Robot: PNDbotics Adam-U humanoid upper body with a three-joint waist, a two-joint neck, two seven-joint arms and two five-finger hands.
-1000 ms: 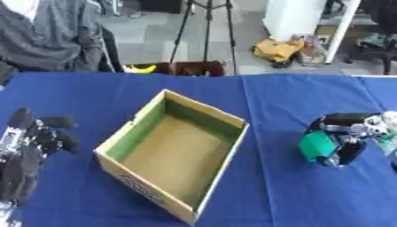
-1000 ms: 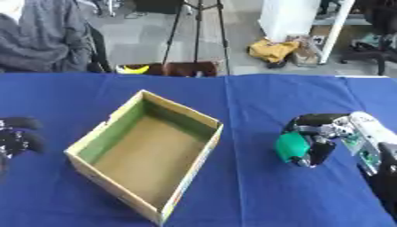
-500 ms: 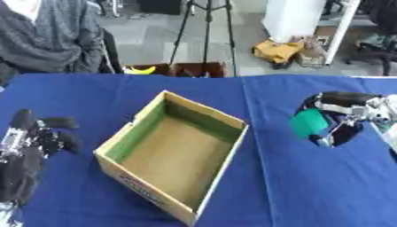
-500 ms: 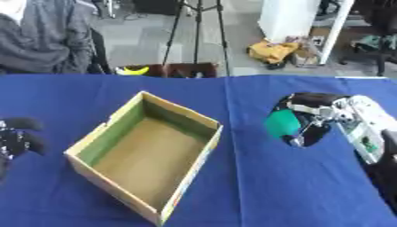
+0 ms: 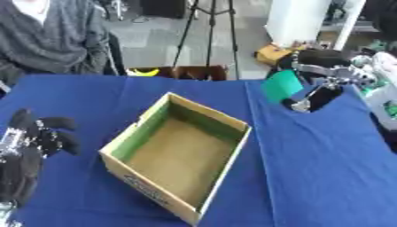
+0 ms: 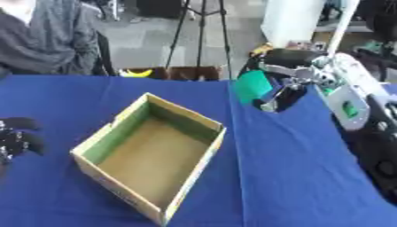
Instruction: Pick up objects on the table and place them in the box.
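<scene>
A: Near side first. Left robot hand is held up at the left edge above the blue-covered bench, fingers curled, nothing in it.

B: And the cardboard box?

A: Middle of the bench, open top, green lining on the inner walls, looks empty from here. Set at an angle.

B: Where's the object?

A: Green object, up in the air to the right of the box and beyond its far corner, clear of the cloth. Right robot hand has its fingers and thumb wrapped around it.

B: What is it exactly?

A: Can't tell, just a green block-ish shape, partly hidden by fingers.

B: How will it handle?

A: My guess is light, since it is held by its right side with most of it hanging out. It keeps a flat face, so probably fairly stiff. Not obviously fragile. Smooth-looking, may slip.

B: Best hold?

A: Across its opposite flat sides, as now.
</scene>
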